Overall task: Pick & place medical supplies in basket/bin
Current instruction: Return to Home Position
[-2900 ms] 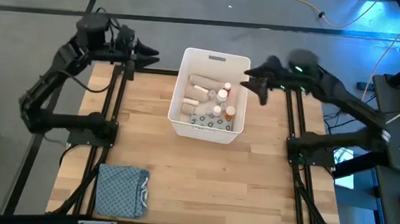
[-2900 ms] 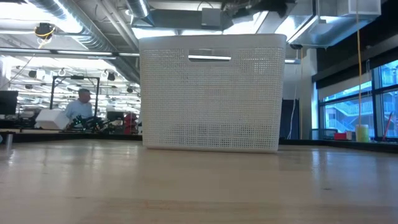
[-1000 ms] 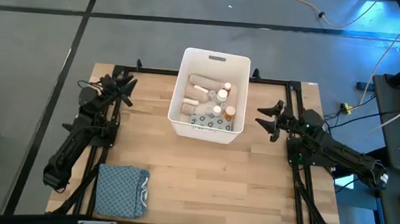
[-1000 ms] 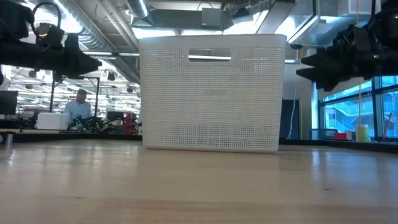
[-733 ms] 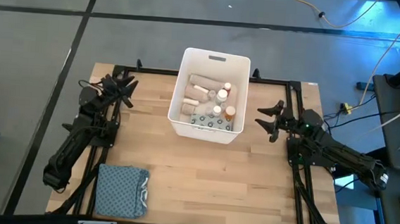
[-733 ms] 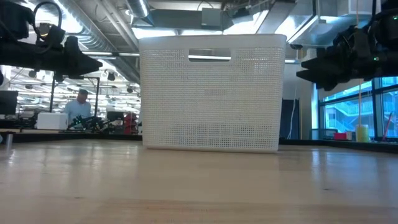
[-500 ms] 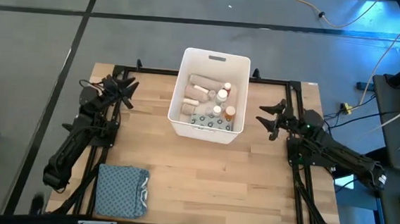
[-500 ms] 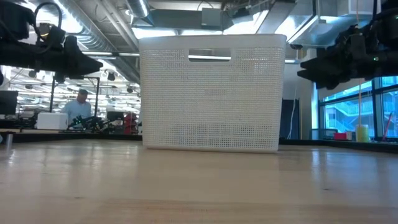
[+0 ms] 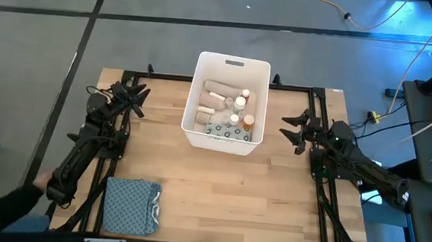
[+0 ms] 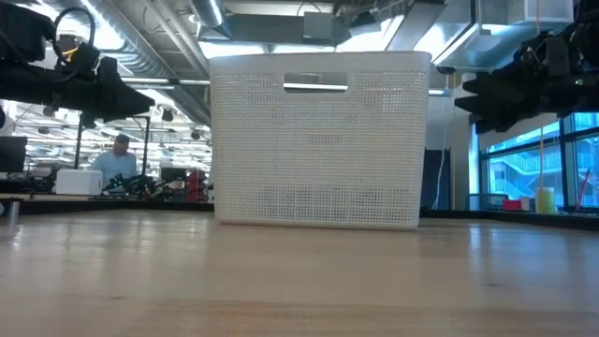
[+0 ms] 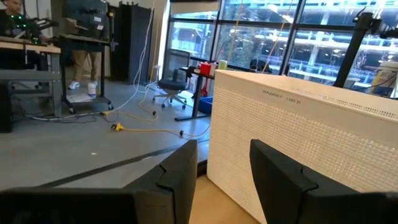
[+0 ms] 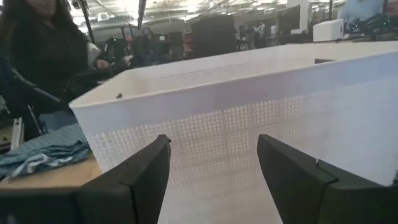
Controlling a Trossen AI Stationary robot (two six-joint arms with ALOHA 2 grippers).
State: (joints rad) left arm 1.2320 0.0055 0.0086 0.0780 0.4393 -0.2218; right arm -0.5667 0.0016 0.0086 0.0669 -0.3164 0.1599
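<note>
- Bin [image 9: 222, 142] of white plastic upright on the wooden table [image 9: 219, 190], perforated walls tall, slot handle [image 9: 234, 62] in each short wall.
- Inside the bin, all the medical supplies in view: beige bandage rolls [image 9: 217, 87] toward the far end, white, red and orange pill bottles [image 9: 240, 104] with whitish caps along the long wall on the right arm's side, grey dotted packet [image 9: 221, 130] at the near end.
- Left gripper [image 9: 136, 100] off the bin's long wall on the left arm's side, well apart from it and pointed toward it. Fingers [image 11: 177, 180] spread, with only floor, table top and the bin's corner showing through the gap.
- Right gripper [image 9: 291, 131] off the opposite long wall, near the bin without touching. Fingers [image 12: 143, 180] likewise apart, with the dotted white wall filling the space between them.
- Both claws held up off the table in the low view, level with the bin's upper half.
- Folded blue-grey cloth [image 9: 130, 206] flat on the table, well away from the bin, toward the corner off its near end on the left arm's side.
- Dark sleeve of a person [image 9: 0, 213] past that corner, off the table.
- Person in dark clothing [image 12: 43, 62] beyond the bin in the right wrist view; impossible to tell whether the sleeve belongs to them.
- Another person [image 10: 117, 159] far back in the room, to one side of the bin in the low view.
</note>
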